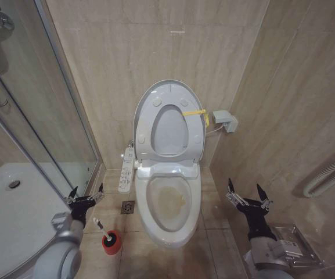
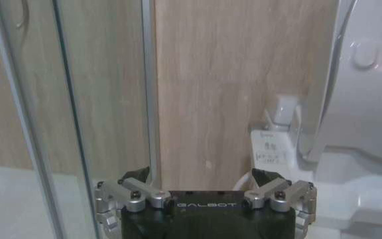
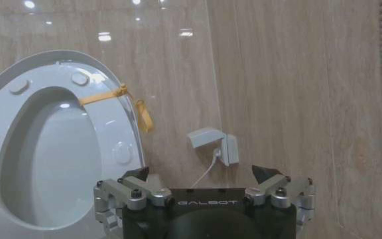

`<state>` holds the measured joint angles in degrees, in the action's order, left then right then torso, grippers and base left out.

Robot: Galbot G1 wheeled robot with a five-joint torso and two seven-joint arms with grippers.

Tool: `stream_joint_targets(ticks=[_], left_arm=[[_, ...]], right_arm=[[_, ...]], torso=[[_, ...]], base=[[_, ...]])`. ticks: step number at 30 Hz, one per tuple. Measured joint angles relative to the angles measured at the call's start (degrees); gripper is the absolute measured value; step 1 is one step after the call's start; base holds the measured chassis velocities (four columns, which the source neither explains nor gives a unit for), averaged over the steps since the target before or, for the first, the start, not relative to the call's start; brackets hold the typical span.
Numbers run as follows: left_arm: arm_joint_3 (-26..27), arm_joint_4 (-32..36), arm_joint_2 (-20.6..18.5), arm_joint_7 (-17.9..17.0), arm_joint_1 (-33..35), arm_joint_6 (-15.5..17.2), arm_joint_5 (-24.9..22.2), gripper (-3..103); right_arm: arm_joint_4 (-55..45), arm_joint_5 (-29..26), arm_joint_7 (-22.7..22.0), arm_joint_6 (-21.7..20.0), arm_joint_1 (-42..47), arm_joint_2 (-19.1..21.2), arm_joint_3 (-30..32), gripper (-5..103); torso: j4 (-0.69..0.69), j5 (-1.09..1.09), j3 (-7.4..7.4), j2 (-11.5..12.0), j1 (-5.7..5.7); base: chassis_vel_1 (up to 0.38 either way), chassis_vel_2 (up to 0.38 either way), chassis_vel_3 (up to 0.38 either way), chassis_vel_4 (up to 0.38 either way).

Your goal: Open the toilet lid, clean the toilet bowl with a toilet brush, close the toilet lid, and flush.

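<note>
The toilet lid stands raised against the back wall with the seat ring up in front of it, tied by a yellow band. Below, the toilet bowl lies uncovered, its inside stained yellowish-brown. The toilet brush stands in a red holder cup on the floor left of the bowl. My left gripper hangs open just above and behind the brush, holding nothing. My right gripper is open to the right of the bowl. The raised seat ring also fills the right wrist view's side.
A glass shower enclosure with a white tray stands on the left. A white bidet control panel hangs beside the bowl, above a floor drain. A wall socket and a corrugated hose sit on the right wall.
</note>
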<state>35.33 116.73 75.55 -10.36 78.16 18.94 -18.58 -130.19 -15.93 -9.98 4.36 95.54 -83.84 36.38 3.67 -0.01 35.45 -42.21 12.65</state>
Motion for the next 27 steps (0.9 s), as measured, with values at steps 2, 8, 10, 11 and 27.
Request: stream_joint_targets(ticks=[2, 8, 10, 11, 27], left_arm=[[0.0, -0.1, 0.0, -0.1, -0.2, 0.2, 0.0, 100], [-0.1, 1.8, 0.6, -0.1, 1.1, -3.6, 2.9, 100], [0.0, 4.6, 1.2, 0.1, 3.0, -8.5, 6.2, 100], [0.1, 5.2, 1.3, 0.2, 3.4, -9.5, 6.9, 100], [0.5, 6.2, 1.3, 0.9, 4.5, -14.1, 7.6, 100]], right_arm=[[0.0, 0.0, 0.0, 0.0, 0.0, 0.0, 0.0, 100], [0.0, 0.0, 0.0, 0.0, 0.0, 0.0, 0.0, 100], [0.0, 0.0, 0.0, 0.0, 0.0, 0.0, 0.0, 100], [0.0, 0.0, 0.0, 0.0, 0.0, 0.0, 0.0, 100], [0.0, 0.0, 0.0, 0.0, 0.0, 0.0, 0.0, 100]], torso=[[-0.01, 0.01, 0.00, 0.0, 0.00], [0.00, -0.01, 0.00, 0.0, 0.00], [-0.03, 0.03, 0.00, 0.0, 0.00], [-0.03, 0.03, -0.01, 0.0, -0.01], [0.00, 0.00, -0.01, 0.0, -0.01]], base=[[0.000, 0.000, 0.000, 0.000], [0.000, 0.000, 0.000, 0.000], [0.000, 0.000, 0.000, 0.000], [0.000, 0.000, 0.000, 0.000], [0.000, 0.000, 0.000, 0.000]])
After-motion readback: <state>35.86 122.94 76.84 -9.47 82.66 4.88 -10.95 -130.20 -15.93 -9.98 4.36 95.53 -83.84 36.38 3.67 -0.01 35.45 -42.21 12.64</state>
